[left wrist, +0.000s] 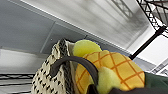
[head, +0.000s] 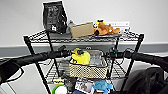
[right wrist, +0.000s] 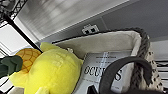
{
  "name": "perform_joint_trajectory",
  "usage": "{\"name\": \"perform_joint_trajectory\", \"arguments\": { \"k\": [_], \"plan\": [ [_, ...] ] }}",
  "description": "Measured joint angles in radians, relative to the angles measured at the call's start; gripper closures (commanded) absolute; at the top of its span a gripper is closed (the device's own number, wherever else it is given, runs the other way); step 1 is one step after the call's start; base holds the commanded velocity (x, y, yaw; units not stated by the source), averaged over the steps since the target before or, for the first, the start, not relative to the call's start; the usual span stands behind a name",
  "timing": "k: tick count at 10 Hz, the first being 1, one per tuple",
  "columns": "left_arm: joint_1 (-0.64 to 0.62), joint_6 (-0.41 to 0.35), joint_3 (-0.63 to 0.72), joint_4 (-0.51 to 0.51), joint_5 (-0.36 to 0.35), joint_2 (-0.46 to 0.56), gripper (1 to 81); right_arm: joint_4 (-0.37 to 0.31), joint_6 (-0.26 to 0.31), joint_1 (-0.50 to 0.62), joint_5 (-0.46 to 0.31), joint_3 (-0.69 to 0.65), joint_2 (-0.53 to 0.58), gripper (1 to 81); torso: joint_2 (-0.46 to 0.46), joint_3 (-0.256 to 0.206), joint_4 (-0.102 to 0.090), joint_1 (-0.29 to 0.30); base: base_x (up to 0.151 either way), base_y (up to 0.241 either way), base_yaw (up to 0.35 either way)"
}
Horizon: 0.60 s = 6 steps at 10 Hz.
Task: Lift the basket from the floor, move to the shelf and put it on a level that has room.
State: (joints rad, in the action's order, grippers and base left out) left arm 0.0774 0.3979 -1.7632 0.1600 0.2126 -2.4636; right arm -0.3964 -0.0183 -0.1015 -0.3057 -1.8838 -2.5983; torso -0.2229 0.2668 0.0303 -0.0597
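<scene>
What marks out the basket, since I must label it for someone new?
Find the black wire shelf against the pale wall. At its second tier, between the two arms, sits the basket: cream woven, holding a yellow plush toy, unlike the loose items above and below.

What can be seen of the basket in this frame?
The basket is rectangular, woven in cream-beige with dark flecks, with a pale lining and dark looped handles at its ends. It sits level between the rack's posts, at the second tier from the top; whether it rests on the wire is unclear. Both arms reach to its ends. Inside are a yellow plush toy with a pineapple-patterned part and a printed booklet.
</scene>
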Motion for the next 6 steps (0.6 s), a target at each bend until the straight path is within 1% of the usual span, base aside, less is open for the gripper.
{"name": "perform_joint_trajectory", "arguments": {
  "k": [3,6],
  "plan": [
    [-0.002,0.000,-0.118,-0.005,0.040,-0.058,81.1,0.006,0.001,0.001,-0.005,-0.121,-0.082,81.1,0.001,0.001,0.000,-0.001,0.000,0.000,0.000],
    [-0.003,0.000,-0.230,-0.025,0.054,-0.108,81.1,0.015,0.001,0.005,-0.001,-0.224,-0.149,81.1,0.001,0.001,0.000,-0.001,0.000,0.000,0.000]
  ]
}}
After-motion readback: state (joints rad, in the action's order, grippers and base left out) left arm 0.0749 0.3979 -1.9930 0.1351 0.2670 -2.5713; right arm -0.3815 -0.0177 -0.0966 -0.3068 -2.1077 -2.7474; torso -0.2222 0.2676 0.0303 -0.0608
